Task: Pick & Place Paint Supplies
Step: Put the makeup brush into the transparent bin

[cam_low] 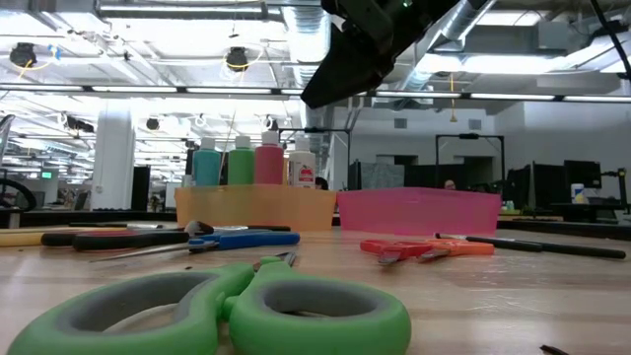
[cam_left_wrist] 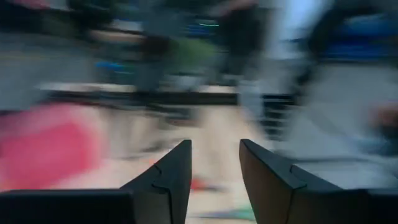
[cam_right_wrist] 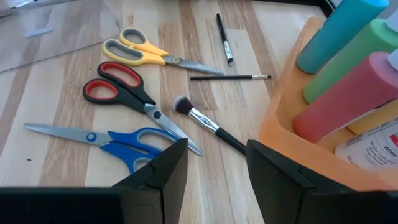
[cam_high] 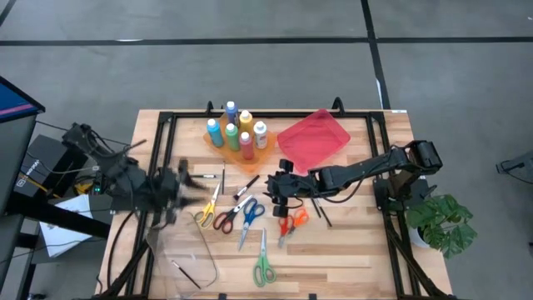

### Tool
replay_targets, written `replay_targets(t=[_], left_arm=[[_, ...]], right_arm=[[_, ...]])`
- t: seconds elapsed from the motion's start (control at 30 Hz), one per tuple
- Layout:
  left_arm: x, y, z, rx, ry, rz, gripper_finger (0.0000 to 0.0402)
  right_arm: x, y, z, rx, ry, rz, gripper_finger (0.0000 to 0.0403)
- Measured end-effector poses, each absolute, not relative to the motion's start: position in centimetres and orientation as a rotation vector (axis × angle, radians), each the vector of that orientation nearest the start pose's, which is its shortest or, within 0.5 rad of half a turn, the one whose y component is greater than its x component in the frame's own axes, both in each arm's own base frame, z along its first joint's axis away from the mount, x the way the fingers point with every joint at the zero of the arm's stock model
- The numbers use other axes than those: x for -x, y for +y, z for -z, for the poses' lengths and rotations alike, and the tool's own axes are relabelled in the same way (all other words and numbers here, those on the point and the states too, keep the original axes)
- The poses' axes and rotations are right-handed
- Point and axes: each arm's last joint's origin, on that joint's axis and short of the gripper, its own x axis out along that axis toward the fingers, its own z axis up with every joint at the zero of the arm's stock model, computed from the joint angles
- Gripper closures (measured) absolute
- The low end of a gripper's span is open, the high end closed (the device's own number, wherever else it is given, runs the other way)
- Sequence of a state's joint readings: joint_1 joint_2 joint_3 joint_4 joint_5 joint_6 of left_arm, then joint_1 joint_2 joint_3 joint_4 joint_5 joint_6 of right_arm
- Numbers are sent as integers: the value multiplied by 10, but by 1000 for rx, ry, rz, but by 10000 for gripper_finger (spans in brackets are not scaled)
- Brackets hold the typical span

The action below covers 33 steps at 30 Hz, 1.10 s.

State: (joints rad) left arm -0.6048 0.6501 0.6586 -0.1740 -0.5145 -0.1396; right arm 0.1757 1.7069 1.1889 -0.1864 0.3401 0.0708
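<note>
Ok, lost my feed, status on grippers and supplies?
Left gripper open, empty, at table's left. Right gripper open, empty, above brush beside orange tray of paint bottles. Scissors crowd brush.

Both arms are matte black, jointed links trailing black cables; the left gripper (cam_left_wrist: 214, 180) and right gripper (cam_right_wrist: 214, 177) end in flat, angular dark fingers.

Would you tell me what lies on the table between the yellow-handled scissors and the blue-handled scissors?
The red-and-black scissors lie between the yellow-handled scissors and blue-handled scissors, clearest in the right wrist view.
</note>
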Motion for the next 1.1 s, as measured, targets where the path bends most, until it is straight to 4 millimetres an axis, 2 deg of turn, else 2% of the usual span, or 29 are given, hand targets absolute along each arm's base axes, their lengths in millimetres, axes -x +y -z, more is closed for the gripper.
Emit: replay_targets(t=[0.17, 0.37, 0.6, 0.83, 1.1], left_arm=[[-132, -44, -291, -27, 314, -195, 272], [-153, -17, -260, 71, 609, -325, 257], [-179, 22, -223, 199, 933, -333, 243], [-190, 61, -193, 192, 1114, -347, 240], [-194, 79, -173, 179, 1208, -225, 240]], right_arm=[[-365, 55, -233, 118, 698, 181, 244], [-366, 54, -233, 115, 693, 185, 244], [-366, 52, -233, 113, 692, 189, 244], [-366, 52, -233, 113, 694, 189, 244], [-366, 52, -233, 114, 697, 189, 244]])
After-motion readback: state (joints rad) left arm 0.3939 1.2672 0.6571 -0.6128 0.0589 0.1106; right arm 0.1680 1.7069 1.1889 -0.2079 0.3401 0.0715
